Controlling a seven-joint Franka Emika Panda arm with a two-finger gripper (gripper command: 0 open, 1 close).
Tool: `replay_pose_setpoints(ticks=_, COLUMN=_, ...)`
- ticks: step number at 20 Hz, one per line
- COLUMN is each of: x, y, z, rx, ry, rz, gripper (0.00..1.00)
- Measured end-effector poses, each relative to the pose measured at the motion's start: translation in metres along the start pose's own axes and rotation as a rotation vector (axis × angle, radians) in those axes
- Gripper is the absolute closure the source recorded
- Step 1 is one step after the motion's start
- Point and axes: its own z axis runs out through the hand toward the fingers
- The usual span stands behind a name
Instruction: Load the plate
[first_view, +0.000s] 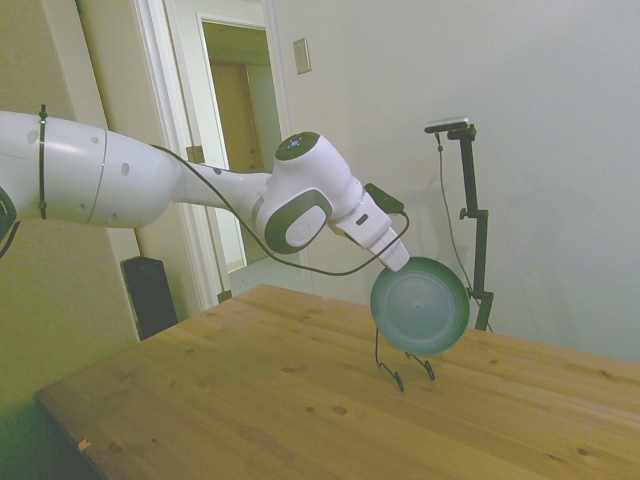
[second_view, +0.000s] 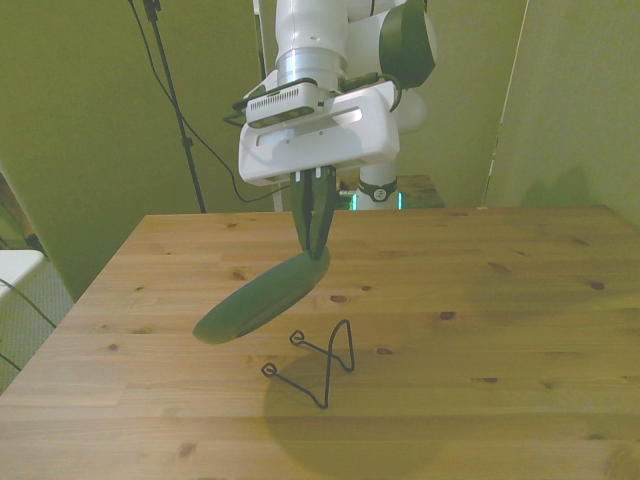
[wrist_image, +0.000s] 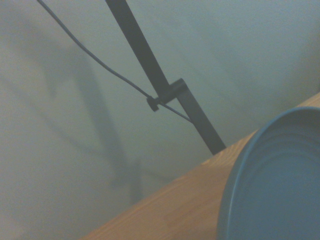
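While the white arm (first_view: 150, 180) reaches out over the wooden table (first_view: 250, 400), its gripper (second_view: 315, 240) is pinched narrow on the rim of the plate (second_view: 262, 297), holding it off the tabletop, tilted and nearly on edge. Round and shallow, with a smooth, plain surface and a raised rim, the plate looks dark green in the front view and paler blue-green in the side view, where its broad face (first_view: 420, 306) turns toward the camera. It hangs just above a thin black wire stand (second_view: 322, 362), a bent loop with two curled feet resting on the boards; in the side view the plate's lower edge overlaps the top of the stand (first_view: 405, 372), and I cannot tell whether they touch, while the front view shows a gap between them. Knotty, matte planks with visible grain make up the table, and the plate's round shadow falls on them beneath the stand. From the side, the fingers are hidden behind the wrist and the plate's upper rim. Up close, the wrist view is soft and shows only a curved part of the plate (wrist_image: 280, 185), cut off at the picture's border, with the table edge (wrist_image: 170, 205) beyond it. Bare boards lie open on all sides of the stand, which sits well in from every table edge.
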Motion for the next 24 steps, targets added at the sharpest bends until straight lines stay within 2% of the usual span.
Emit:
replay_pose_setpoints(ticks=7, x=-0.005, y=0.007, z=-0.012, rx=0.096, ry=-0.023, rz=0.086, gripper=1.0)
replay_pose_setpoints(ticks=15, x=-0.003, y=0.019, z=-0.019, rx=0.103, ry=-0.036, rz=0.097, gripper=1.0)
replay_pose_setpoints(ticks=24, x=0.008, y=0.039, z=-0.023, rx=0.237, ry=-0.042, rz=0.253, gripper=1.0)
